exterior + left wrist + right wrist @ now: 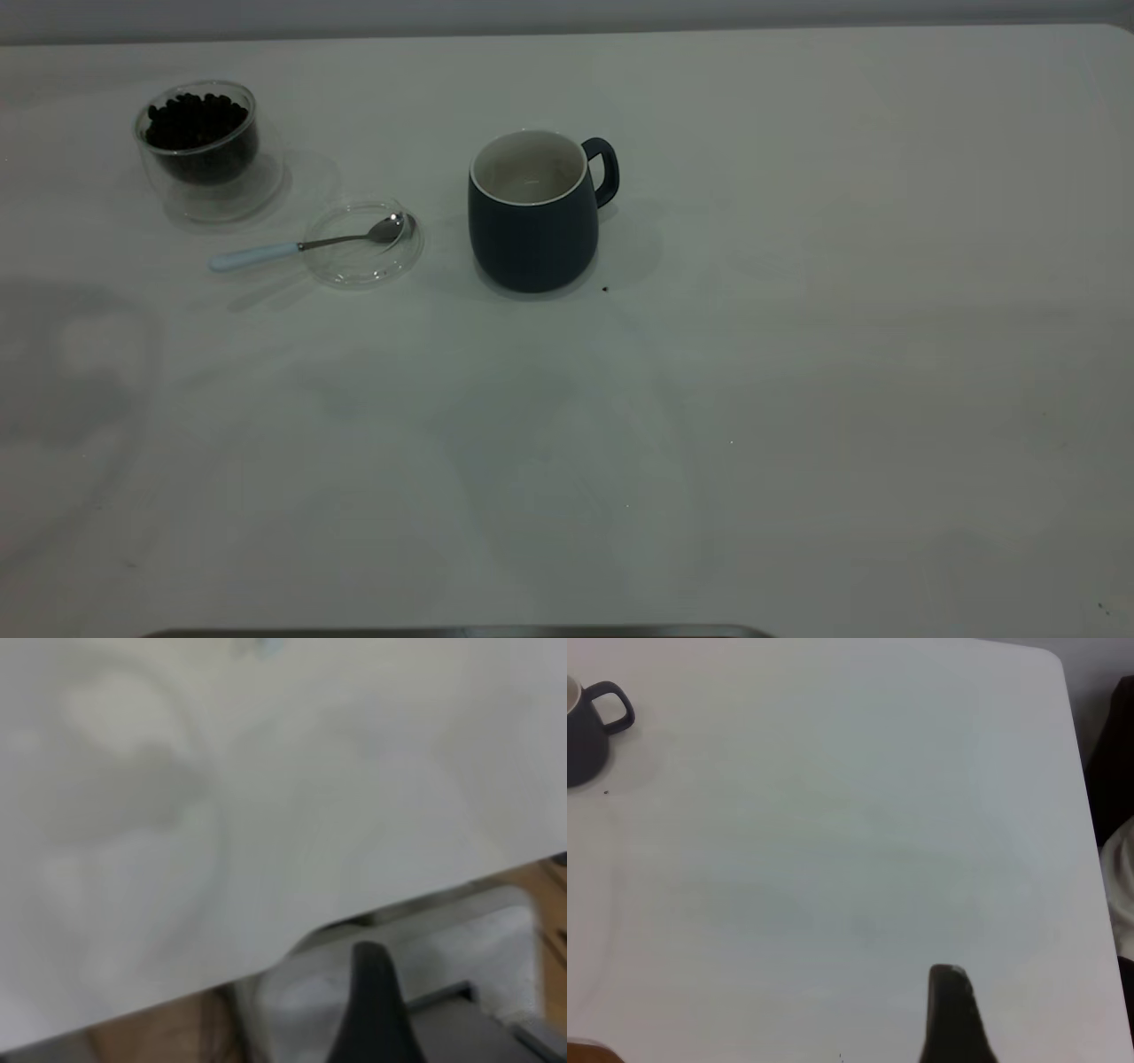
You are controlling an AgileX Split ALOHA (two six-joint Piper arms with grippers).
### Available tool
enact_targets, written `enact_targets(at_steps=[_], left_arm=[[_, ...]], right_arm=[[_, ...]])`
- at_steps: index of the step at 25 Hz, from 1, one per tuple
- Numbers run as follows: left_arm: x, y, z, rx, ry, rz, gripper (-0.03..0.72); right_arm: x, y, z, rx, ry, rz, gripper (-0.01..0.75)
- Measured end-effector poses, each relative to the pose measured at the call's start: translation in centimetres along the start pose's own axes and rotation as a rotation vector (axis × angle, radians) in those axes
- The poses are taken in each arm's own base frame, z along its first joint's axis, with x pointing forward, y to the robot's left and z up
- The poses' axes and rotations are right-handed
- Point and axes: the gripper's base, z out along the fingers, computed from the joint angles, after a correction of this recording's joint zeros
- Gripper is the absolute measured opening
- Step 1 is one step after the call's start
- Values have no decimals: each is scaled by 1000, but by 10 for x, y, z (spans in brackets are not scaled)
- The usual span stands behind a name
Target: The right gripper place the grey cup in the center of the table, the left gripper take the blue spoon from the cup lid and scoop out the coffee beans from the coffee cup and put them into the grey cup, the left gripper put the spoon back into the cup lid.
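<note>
Only one dark finger of each gripper, left (376, 1010) and right (952, 1014), shows, so I cannot tell either grip. The mug (533, 213) stands upright mid-table (797, 399). Left of it the spoon (310, 243) rests its bowl in the lid (365, 244); beyond, the glass cup (208, 151) holds beans (197, 120).

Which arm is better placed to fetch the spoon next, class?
Left, probably. The blue spoon lies across the cup lid on the table's left side, beside the coffee cup. The grey cup already stands near centre. Neither gripper appears in the exterior view.
</note>
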Motion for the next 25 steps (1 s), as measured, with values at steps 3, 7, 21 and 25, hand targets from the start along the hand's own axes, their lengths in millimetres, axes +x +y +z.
enact_targets(at_steps=[3,7,21,25], left_arm=[[18,-10,-32,-117,-76,-31,588],[43,-24,-66,-217,-183,-51,582],[169,-76,-104,-336,-505,-2,582],[210,-95,-118,-393,-662,63,582]], right_arm=[[0,0,0,0,0,0,459],[0,0,0,0,0,0,459],[0,0,0,0,0,0,459],[0,0,0,0,0,0,459]])
